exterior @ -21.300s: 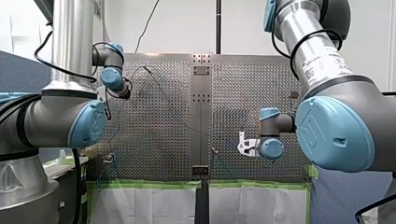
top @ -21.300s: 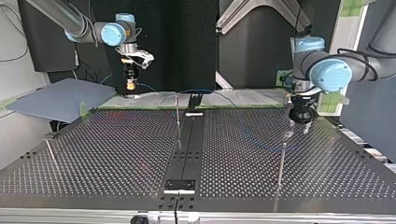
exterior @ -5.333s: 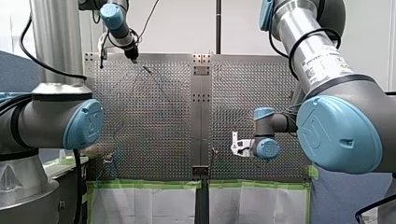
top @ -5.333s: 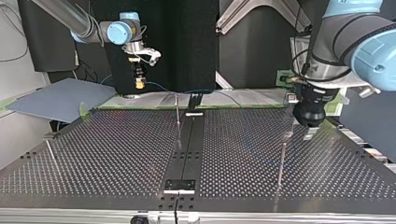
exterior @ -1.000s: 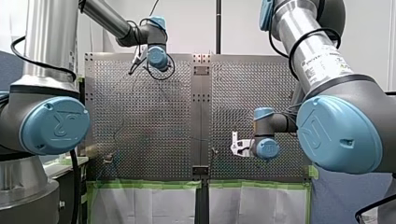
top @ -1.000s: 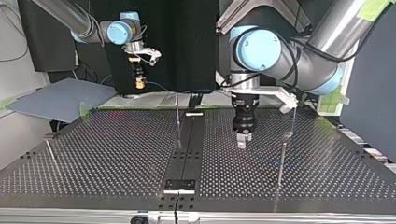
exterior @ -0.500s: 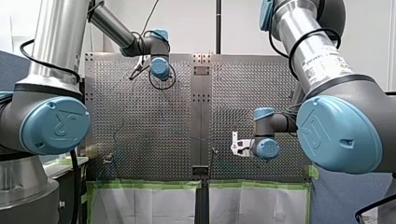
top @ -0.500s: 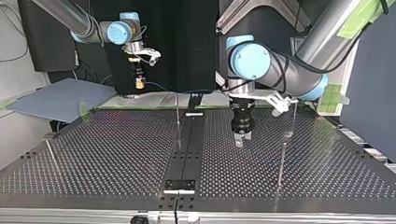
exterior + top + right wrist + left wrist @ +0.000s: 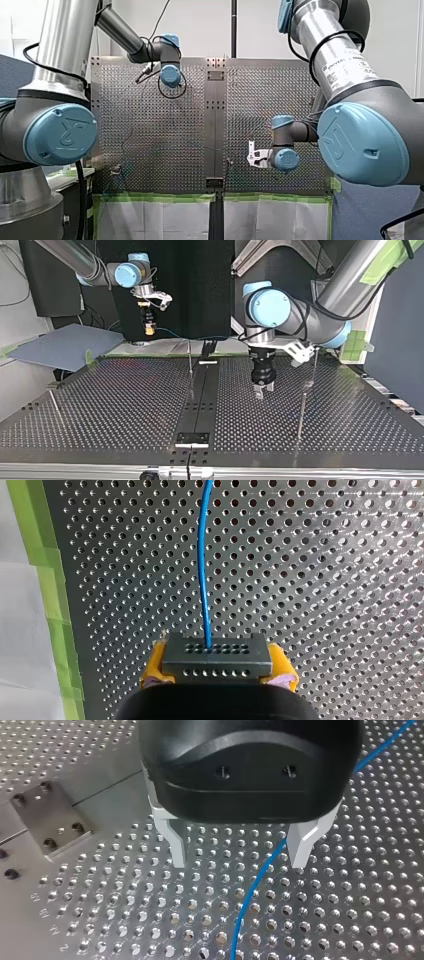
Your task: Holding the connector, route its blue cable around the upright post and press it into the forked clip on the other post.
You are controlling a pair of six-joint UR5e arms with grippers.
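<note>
My right gripper [image 9: 217,664] has yellow pads [image 9: 154,666] and is shut on a grey connector [image 9: 217,652]. The blue cable [image 9: 202,570] leaves the connector and runs out ahead over the perforated plate. In the top view this gripper [image 9: 148,331] hangs above the far edge at the left, with the cable [image 9: 175,334] trailing toward the centre. My left gripper [image 9: 239,862] is open just above the plate, and the blue cable [image 9: 260,880] lies between its metal fingers [image 9: 174,842], untouched. In the top view it [image 9: 261,391] sits between a thin centre post [image 9: 190,362] and another post [image 9: 301,412].
A third thin post [image 9: 55,402] stands at the top view's left. A dark centre strip [image 9: 200,395] with a small bracket [image 9: 192,438] divides the perforated table [image 9: 125,405]. Green tape [image 9: 50,590] lines the plate's edge, and a bolted metal block [image 9: 47,817] lies beside my left gripper.
My left arm's wrist has shifted slightly over the plate, its gripper staying open and low. My right arm and the connector have not moved.
</note>
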